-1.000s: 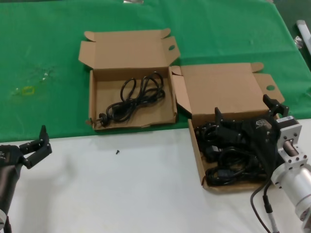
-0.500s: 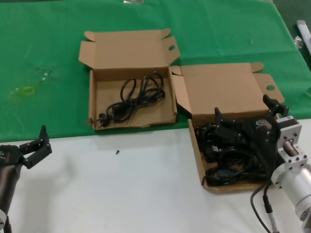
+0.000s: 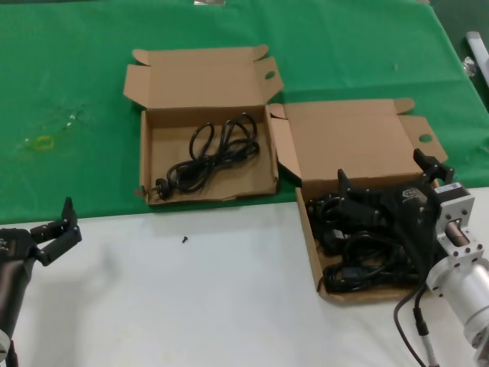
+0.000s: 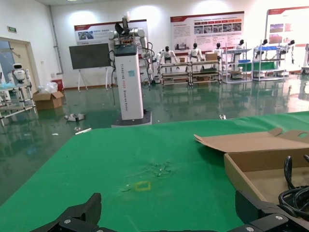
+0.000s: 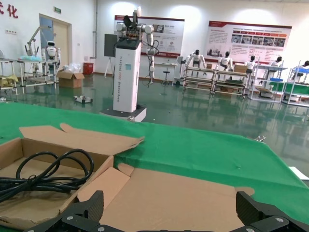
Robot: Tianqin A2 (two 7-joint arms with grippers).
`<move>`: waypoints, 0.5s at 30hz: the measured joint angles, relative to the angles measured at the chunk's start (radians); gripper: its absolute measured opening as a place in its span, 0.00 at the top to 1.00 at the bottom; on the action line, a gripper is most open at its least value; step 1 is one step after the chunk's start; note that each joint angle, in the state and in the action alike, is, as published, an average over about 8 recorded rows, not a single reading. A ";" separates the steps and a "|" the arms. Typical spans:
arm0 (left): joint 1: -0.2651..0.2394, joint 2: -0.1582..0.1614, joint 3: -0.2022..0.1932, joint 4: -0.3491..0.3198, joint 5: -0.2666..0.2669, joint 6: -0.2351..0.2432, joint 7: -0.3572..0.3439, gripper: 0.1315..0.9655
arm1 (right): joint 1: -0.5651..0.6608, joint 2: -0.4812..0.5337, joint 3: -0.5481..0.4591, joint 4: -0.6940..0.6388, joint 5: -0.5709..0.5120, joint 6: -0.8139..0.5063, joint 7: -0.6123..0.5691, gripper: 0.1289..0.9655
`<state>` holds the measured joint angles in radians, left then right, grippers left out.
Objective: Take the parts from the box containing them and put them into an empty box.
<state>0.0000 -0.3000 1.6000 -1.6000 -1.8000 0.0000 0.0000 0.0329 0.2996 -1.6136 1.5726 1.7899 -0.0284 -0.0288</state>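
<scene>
The right gripper [image 3: 386, 200], jaws apart, is hanging over the cords [image 3: 359, 252] piled in the right box [image 3: 312, 245], so I'd be pinching just one coil, with the left gripper [image 3: 55, 229] idling open near-left.

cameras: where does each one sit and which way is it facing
Head view: high, looking down at both cardboard boxes; left end effector idle above white table, right end effector over the cord-filled box.
Left wrist: level across green cloth; fingertips show.
Right wrist: over box lid.
Both wrists see one-cord box.
</scene>
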 joint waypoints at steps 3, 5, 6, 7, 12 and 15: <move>0.000 0.000 0.000 0.000 0.000 0.000 0.000 0.00 | 0.000 0.000 0.000 0.000 0.000 0.000 0.000 0.00; 0.000 0.000 0.000 0.000 0.000 0.000 0.000 0.00 | 0.000 0.000 0.000 0.000 0.000 0.000 0.000 0.00; 0.000 0.000 0.000 0.000 0.000 0.000 0.000 0.00 | 0.000 0.000 0.000 0.000 0.000 0.000 0.000 0.00; 0.000 0.000 0.000 0.000 0.000 0.000 0.000 0.00 | 0.000 0.000 0.000 0.000 0.000 0.000 0.000 0.00; 0.000 0.000 0.000 0.000 0.000 0.000 0.000 0.00 | 0.000 0.000 0.000 0.000 0.000 0.000 0.000 0.00; 0.000 0.000 0.000 0.000 0.000 0.000 0.000 0.00 | 0.000 0.000 0.000 0.000 0.000 0.000 0.000 0.00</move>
<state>0.0000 -0.3000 1.6000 -1.6000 -1.8000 0.0000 0.0000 0.0329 0.2996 -1.6136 1.5726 1.7899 -0.0283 -0.0288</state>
